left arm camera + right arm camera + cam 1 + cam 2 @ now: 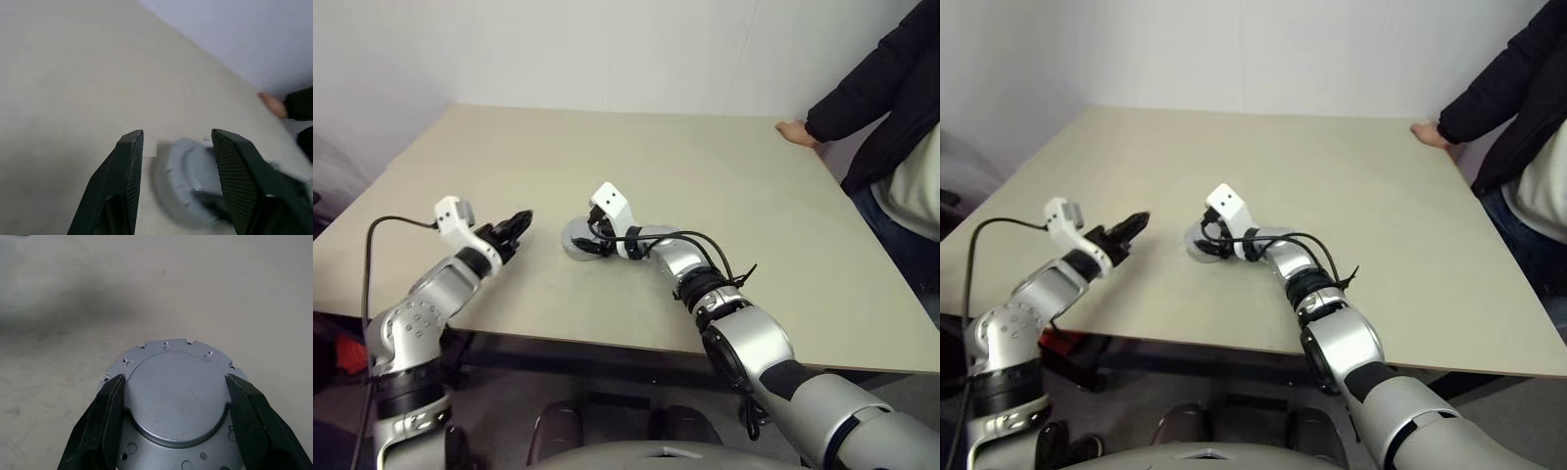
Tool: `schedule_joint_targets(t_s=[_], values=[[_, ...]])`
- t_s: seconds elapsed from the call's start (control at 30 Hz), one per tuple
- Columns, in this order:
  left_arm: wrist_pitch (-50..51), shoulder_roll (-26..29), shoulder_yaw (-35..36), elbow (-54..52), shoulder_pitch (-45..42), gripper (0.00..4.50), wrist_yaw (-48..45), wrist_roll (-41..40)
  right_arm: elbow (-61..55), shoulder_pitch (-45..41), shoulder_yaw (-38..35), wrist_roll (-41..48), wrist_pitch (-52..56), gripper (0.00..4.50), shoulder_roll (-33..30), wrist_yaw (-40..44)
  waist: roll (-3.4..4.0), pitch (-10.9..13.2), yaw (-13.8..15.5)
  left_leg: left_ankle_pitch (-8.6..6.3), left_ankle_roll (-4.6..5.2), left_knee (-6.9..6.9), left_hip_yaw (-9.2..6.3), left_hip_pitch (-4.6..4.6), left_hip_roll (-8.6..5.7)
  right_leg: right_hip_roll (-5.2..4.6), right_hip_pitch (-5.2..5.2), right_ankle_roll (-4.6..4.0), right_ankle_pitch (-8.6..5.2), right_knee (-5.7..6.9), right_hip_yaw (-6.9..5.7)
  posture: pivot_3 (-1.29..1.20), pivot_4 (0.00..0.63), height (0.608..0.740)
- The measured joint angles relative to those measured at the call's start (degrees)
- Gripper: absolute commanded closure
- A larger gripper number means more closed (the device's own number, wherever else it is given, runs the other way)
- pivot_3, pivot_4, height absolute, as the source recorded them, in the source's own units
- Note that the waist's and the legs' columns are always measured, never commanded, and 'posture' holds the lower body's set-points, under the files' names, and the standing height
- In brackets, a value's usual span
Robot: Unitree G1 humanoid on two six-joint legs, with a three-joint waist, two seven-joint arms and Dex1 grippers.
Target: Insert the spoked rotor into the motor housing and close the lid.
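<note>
One table [724, 176] out there, pale and wide. One round grey metal motor part [176, 396] sits on it, just the single piece, at about seven o'clock from the table's centre. Two grippers: left gripper [517, 227] and right gripper [590, 245]. One person's hand [795, 131] rests at two o'clock.

Beige table [607, 166], white wall [607, 49]
</note>
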Motion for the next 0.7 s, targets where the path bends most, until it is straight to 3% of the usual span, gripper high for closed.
schedule_joint_targets(t_s=[0.07, 0.23, 0.43, 0.7], values=[[0.3, -3.4, -0.2, 4.1, -4.8, 2.77, 1.0, -1.1, 0.0, 0.0, 0.1, 0.0, 0.0, 1.39, 0.2, -0.1, 0.00, 0.0, -0.1, 0.00, 0.00, 0.00, 0.00, 0.00, -0.01, 0.00, -0.01, 0.01, 0.00, -0.01, 0.02, 0.00, 0.000, 0.740], [0.4, -6.9, -1.5, 12.9, -10.0, 4.47, 0.7, -1.3, -0.3, 0.2, 0.5, 0.0, 0.0, 1.39, 0.6, 0.0, 0.03, 0.0, -0.3, 0.00, 0.01, -0.08, 0.01, -0.16, 0.01, 0.00, -0.16, -0.03, -0.03, -0.02, 0.02, 0.00, 0.000, 0.740], [1.6, -7.8, -1.4, 21.5, -11.7, 4.49, 0.9, -0.5, -0.8, 0.6, 0.5, 0.0, 0.0, 1.39, 0.4, -0.3, 0.03, 0.0, -0.2, 0.00, 0.01, -0.08, 0.01, -0.12, 0.00, 0.00, -0.19, -0.02, -0.04, -0.03, 0.01, 0.00, 0.000, 0.740], [6.6, -7.2, -1.9, 22.3, -11.1, 4.49, 4.6, 1.2, -1.4, 1.2, 0.5, 0.0, 0.0, 1.39, 0.1, -0.7, 0.08, 0.0, -0.1, 0.00, 0.01, -0.08, 0.00, -0.04, 0.01, -0.01, -0.09, -0.01, -0.05, -0.03, 0.01, 0.00, 0.000, 0.740]])
